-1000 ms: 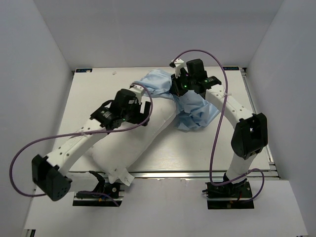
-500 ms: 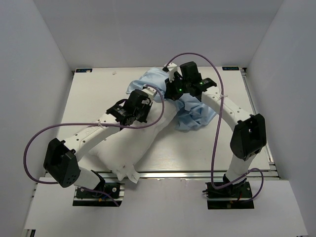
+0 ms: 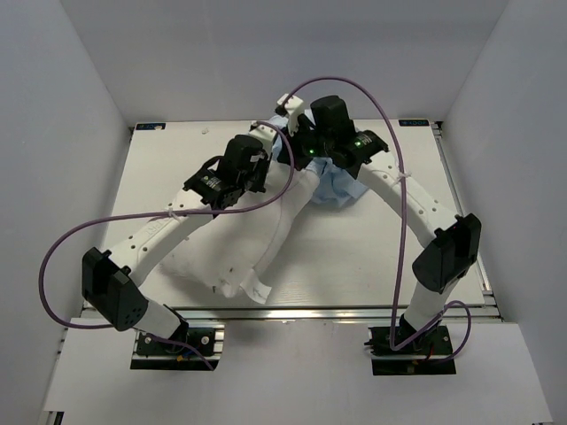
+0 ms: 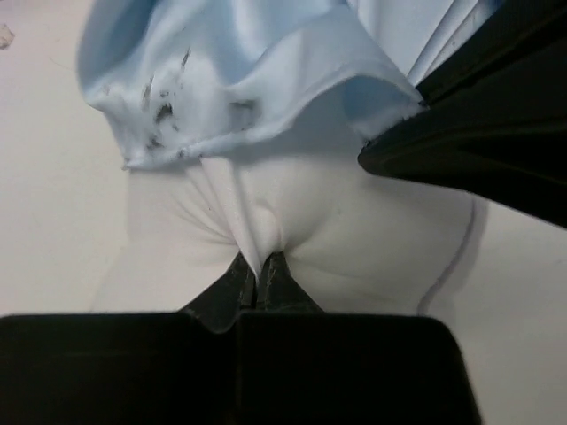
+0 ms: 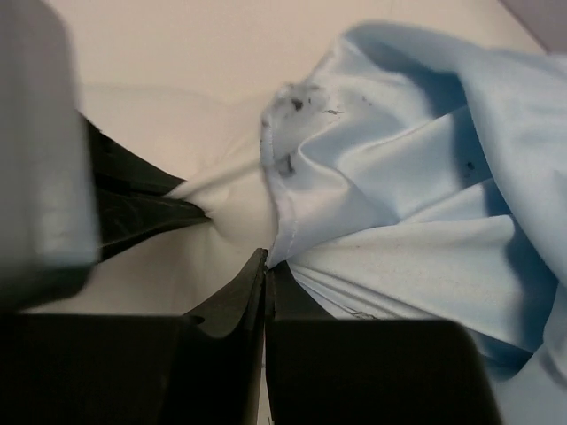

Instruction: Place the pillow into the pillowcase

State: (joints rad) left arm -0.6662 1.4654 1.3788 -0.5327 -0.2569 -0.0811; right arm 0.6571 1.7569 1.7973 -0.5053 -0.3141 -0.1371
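I've got my left gripper clamped on a fold of the pillow, which lies diagonally across the table, its far end at the bunched pillowcase mouth; my right gripper pinches the pillowcase's hem

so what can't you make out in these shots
- top view: the pillowcase mouth and far end of the pillow, hidden under left wrist and right wrist
- left wrist view: how far the pillow is inside, covered by blue folds
- right wrist view: left side, blocked by a blurred grey shape; pillowcase cut off at right
- top view: pillow tag, too small to read
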